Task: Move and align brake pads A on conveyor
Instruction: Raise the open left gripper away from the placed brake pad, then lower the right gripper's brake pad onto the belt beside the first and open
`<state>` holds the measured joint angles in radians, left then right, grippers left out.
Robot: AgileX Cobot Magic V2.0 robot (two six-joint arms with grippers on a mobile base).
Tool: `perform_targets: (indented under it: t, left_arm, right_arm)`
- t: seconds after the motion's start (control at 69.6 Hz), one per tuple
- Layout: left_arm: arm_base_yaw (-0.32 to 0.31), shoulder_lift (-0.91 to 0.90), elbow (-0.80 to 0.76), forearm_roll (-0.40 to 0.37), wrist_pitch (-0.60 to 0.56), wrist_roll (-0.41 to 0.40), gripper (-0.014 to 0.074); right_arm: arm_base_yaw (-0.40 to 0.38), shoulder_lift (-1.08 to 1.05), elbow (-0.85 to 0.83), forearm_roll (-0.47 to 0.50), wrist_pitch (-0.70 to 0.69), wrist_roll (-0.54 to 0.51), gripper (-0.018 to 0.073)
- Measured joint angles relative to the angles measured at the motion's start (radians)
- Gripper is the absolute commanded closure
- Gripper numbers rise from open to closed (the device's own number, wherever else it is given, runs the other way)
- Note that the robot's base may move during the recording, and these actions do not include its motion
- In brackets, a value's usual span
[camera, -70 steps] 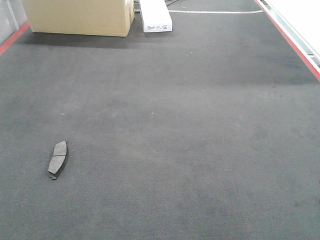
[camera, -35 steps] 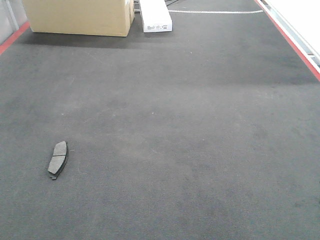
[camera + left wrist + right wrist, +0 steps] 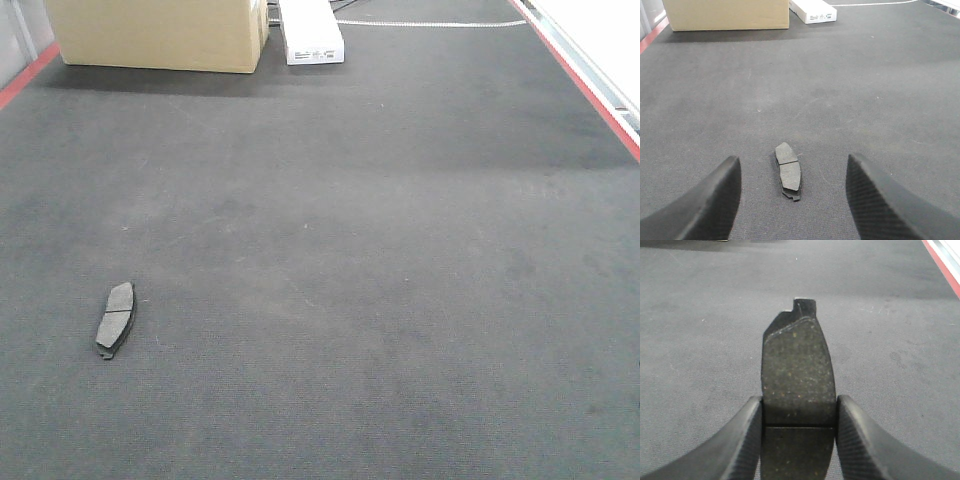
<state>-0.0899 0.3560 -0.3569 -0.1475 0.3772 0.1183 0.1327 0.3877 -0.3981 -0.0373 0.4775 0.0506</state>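
The wide, felt-like conveyor belt (image 3: pixel 380 250) is dark grey with a fine even weave, faintly mottled by paler scuffs, and it has thin red edge strips (image 3: pixel 590 90). The small flat curved brake pad (image 3: pixel 115 319) lying on it has a mid-grey face crossed by one thin dark groove, over a darker rim. The second brake pad (image 3: pixel 798 370), pinched in the right end effector (image 3: pixel 798 399), is charcoal black, speckled with tiny yellowish flecks. The fingers (image 3: pixel 715 200) of the left end effector (image 3: pixel 792 160) are black with a fine carbon-like weave, as are the right one's. The large cardboard box (image 3: pixel 155 35) is plain tan. The flat carton (image 3: pixel 310 30) beside it is white with small dark print.
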Motion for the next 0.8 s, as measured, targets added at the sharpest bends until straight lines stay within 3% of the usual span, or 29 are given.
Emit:
perform_targets:
  t: [0.546,0.805]
  left_arm:
    - [0.0,0.0,0.0,0.0,0.0,0.001,0.0171]
    - [0.0,0.0,0.0,0.0,0.0,0.001,0.0171]
  right_arm:
    - [0.0,0.016,0.0,0.006,0.022,0.0,0.0561]
    - [0.0,0.357,-0.082,0.0,0.028,0.0,0.0551]
